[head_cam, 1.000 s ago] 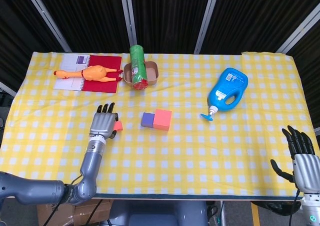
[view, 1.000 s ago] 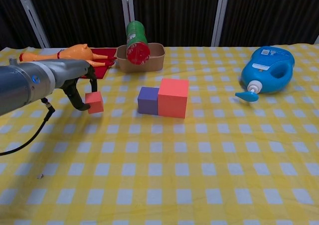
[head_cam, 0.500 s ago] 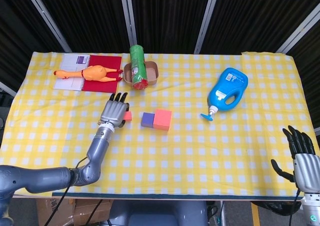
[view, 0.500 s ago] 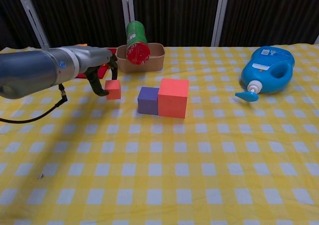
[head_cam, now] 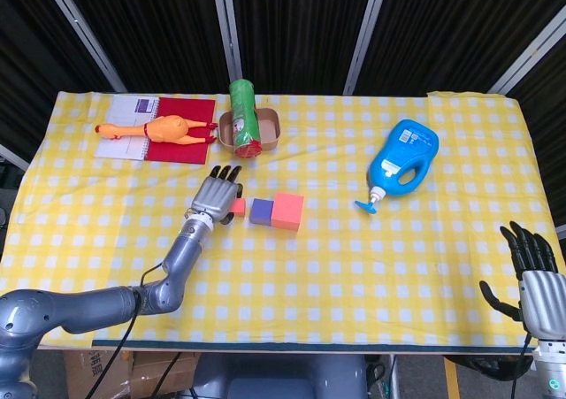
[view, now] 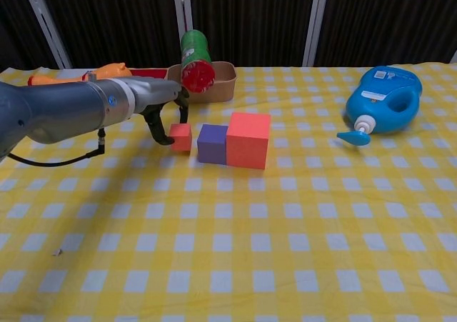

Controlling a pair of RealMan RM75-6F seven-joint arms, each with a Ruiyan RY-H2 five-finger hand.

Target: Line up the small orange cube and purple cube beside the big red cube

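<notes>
While the small orange cube (view: 181, 136) sits pinched in the left hand (view: 166, 116) just beside the purple cube (view: 212, 143), which touches the big red cube (view: 248, 139), the placing step looks nearly finished. Next, the hand likely needs to release it flush in line; the right hand (head_cam: 533, 271) hangs idle with fingers spread, holding nothing.

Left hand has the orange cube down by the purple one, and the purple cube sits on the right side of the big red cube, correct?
Not quite. In the chest view the purple cube sits on the left side of the big red cube, touching it. The left hand does hold the orange cube just left of the purple one.
</notes>
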